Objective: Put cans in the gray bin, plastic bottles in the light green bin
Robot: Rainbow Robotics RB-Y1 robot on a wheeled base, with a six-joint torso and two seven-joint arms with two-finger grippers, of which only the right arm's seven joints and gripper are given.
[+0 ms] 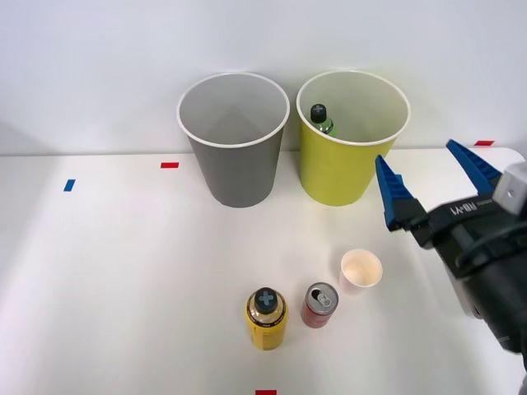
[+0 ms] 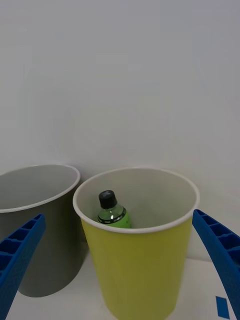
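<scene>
Claw (image 1: 436,185) is wide apart and empty near the light green bin (image 1: 346,177); next I lower straight over the red can (image 1: 319,305), avoiding the paper cup (image 1: 361,271)

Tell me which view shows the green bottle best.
The right wrist view: the green bottle stands inside the light green bin, with its black cap, neck and upper body showing above the near rim. In the front view the bottle is far smaller, leaning against the bin's inner wall.
</scene>
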